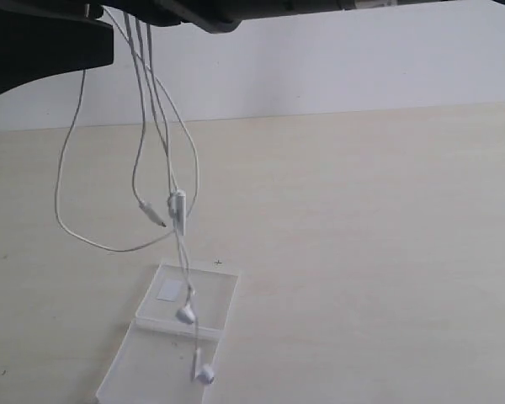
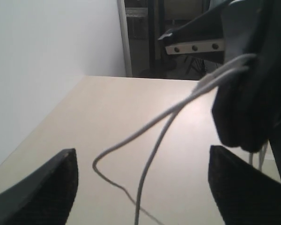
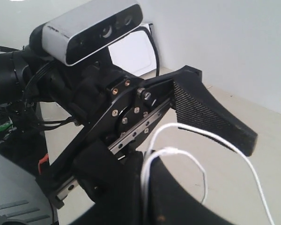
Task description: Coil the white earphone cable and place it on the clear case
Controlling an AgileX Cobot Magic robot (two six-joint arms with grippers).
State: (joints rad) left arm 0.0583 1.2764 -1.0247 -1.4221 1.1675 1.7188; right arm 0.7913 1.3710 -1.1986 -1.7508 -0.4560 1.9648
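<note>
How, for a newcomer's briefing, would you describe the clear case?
Look low left in the exterior view, on the pale table under the dangling white earphone cable. The clear case lies there: two flat transparent halves, one with a white sticker.

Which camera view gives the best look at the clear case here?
The exterior view: the clear case lies open on the table, both halves and its white sticker visible, with the earbuds of the white earphone cable hanging in front of it. Neither wrist view shows the case, only the cable.
</note>
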